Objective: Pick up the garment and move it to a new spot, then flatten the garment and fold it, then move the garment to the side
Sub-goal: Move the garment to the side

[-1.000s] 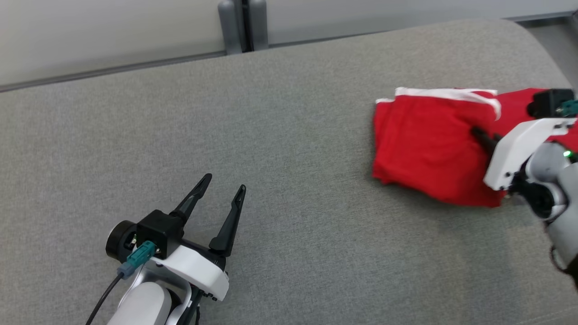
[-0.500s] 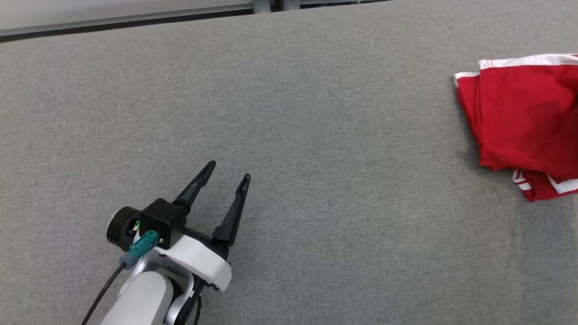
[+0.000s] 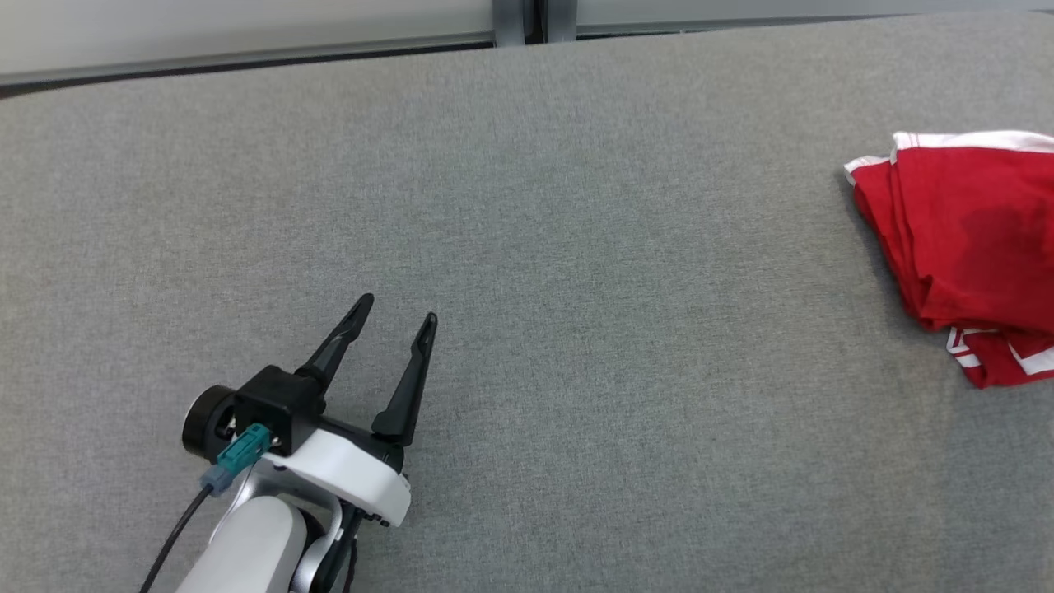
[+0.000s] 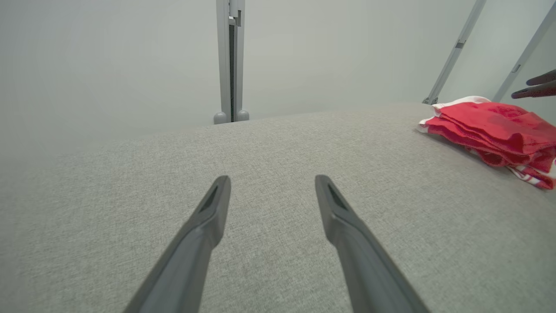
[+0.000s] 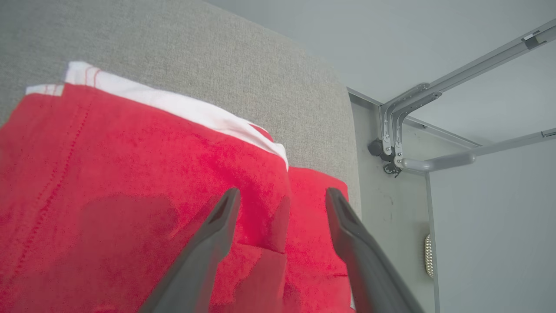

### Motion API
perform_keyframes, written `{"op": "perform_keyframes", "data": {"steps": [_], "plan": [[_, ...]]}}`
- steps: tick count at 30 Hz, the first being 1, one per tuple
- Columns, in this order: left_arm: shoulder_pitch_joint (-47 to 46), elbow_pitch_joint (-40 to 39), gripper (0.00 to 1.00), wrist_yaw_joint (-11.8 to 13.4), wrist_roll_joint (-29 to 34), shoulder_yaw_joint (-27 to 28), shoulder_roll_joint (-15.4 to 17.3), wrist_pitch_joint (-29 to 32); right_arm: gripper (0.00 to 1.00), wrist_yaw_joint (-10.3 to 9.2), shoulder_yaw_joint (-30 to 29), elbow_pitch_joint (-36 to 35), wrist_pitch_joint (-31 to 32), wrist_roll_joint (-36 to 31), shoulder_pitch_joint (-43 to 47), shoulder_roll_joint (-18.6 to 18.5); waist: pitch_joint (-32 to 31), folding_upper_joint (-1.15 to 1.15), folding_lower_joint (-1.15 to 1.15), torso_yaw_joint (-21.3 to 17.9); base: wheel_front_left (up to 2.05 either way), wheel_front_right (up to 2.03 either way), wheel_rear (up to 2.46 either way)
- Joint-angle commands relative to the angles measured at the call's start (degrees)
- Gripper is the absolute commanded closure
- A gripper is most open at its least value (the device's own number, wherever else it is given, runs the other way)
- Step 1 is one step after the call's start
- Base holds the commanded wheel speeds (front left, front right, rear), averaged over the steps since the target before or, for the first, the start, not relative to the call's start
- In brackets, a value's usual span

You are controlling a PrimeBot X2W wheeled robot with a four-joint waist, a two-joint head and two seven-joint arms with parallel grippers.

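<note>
**Mind the fold while the right gripper is over it**

Your right gripper (image 5: 281,195) stands with its jaws spread and nothing between them, pointing down over the garment (image 5: 130,195). In the left wrist view its tips sit just above the red cloth, apparently clear of it. From its own wrist view you cannot tell for sure that they are free of the top layer.

That is the main risk. If you pull the right gripper away low or sideways, a fingertip could catch the top layer and drag the fold open. Lift straight off first.

The garment lies folded at the far right of the worktop (image 3: 576,247), close to its right-hand edge. A striped corner (image 3: 996,362) pokes out from under the stack. Any nudge towards that edge could spill the loose layers or slide the bundle off.

Your left gripper (image 3: 396,310) rests well apart at the lower left, jaws wide and empty. It poses no threat unless you sweep it across.
</note>
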Motion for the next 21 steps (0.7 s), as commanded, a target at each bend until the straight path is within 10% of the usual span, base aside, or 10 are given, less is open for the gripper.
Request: {"op": "perform_keyframes", "data": {"steps": [1,21], "plan": [[0.6,0.2,0.0,0.4,-0.6,0.6,0.6,-0.5,0.0,-0.04,-0.3,0.5,-1.7,-0.3,-0.9,0.5,-2.2,0.0,0.0,-0.2,0.0,0.0,0.0],[12.8,-5.7,0.0,5.1,-8.8,11.1,5.1,-1.2,0.0,-0.04,-14.3,-14.3,-34.5,3.7,20.0,12.8,-19.4,0.0,0.0,-0.9,0.0,0.0,0.0]]}}
